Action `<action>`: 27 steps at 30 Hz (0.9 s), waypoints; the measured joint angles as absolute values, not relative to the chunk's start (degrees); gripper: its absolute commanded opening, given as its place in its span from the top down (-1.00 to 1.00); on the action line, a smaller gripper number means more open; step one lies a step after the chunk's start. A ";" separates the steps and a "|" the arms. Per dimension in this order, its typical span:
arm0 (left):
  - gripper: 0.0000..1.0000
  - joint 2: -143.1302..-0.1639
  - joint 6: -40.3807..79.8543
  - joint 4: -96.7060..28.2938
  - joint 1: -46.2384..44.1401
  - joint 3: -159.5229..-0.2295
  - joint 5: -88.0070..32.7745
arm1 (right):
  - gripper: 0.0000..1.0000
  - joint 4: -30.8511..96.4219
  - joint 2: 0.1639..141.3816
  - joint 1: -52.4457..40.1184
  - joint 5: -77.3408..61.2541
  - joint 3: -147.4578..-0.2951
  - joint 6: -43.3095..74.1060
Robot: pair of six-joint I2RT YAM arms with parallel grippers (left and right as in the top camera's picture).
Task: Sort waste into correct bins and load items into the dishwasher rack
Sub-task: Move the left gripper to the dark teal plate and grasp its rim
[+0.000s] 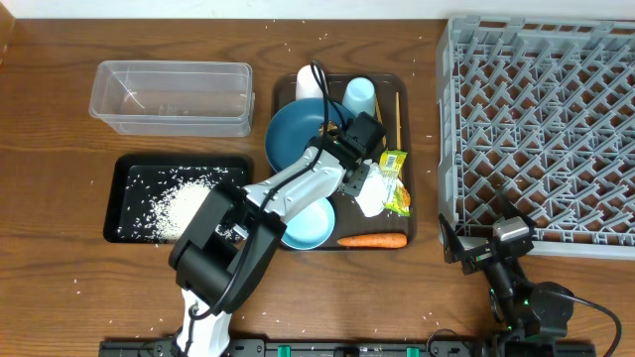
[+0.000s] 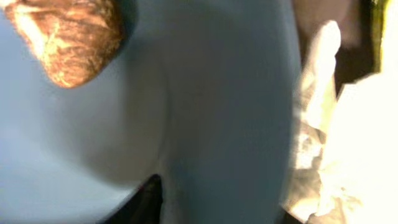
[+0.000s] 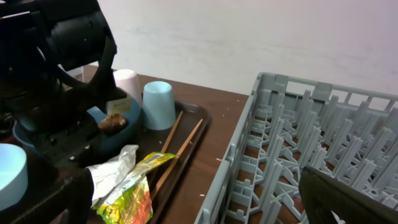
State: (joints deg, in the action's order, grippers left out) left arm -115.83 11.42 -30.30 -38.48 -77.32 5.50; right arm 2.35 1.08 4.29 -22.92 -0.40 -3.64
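Note:
The dark blue plate [image 1: 293, 139] lies on the brown serving tray, and the brown food lump [image 2: 68, 43] rests on it. My left gripper [image 1: 359, 149] sits at the plate's right rim, one dark finger [image 2: 146, 202] inside the rim and the other outside, closing on the plate [image 2: 224, 112]. The crumpled tissue [image 1: 371, 190] and the snack wrapper [image 1: 396, 180] lie just right of it. The carrot [image 1: 372, 239] is at the tray's front and the pale bowl [image 1: 310, 224] beside it. My right gripper [image 1: 486, 248] stands open and empty by the grey rack [image 1: 541, 129].
White cup [image 1: 310, 84], light blue cup [image 1: 359, 95] and chopsticks [image 1: 397, 114] stand at the brown tray's [image 1: 409, 223] back. The clear tub [image 1: 171, 96] is at the far left. In front of it, the black tray [image 1: 127, 193] holds rice.

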 measured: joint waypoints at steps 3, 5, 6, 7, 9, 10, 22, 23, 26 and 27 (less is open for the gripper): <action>0.40 -115.83 11.33 -30.24 -38.52 -77.32 5.15 | -0.99 2.33 1.08 4.29 -22.92 -0.40 -3.64; 0.44 -115.83 11.33 -30.17 -38.52 -77.32 5.02 | -0.99 2.33 1.08 4.29 -22.92 -0.40 -3.64; 0.46 -115.83 11.31 -30.13 -38.52 -77.32 4.86 | -0.99 2.33 1.08 4.29 -22.92 -0.40 -3.64; 0.53 -115.83 11.27 -30.13 -38.52 -77.32 4.82 | -0.99 2.33 1.08 4.29 -22.92 -0.40 -3.64; 0.63 -115.83 11.07 -30.11 -38.54 -77.32 4.80 | -0.98 2.33 1.08 4.29 -22.92 -0.40 -3.64; 0.74 -115.74 10.74 -30.00 -38.57 -77.32 4.89 | -0.98 2.33 1.08 4.29 -22.92 -0.40 -3.64; 0.88 -110.52 10.66 -30.50 -38.61 -77.32 5.91 | -0.99 2.33 1.08 4.29 -22.92 -0.40 -3.64; 0.88 -110.02 10.68 -30.63 -38.61 -77.32 5.91 | -0.99 2.33 1.08 4.29 -22.92 -0.40 -3.64; 0.88 -108.86 10.81 -31.22 -38.61 -77.32 5.43 | -0.98 2.33 1.08 4.29 -22.92 -0.40 -3.64; 0.88 -108.49 10.90 -31.48 -38.61 -77.32 5.17 | -0.98 2.33 1.08 4.29 -22.92 -0.40 -3.64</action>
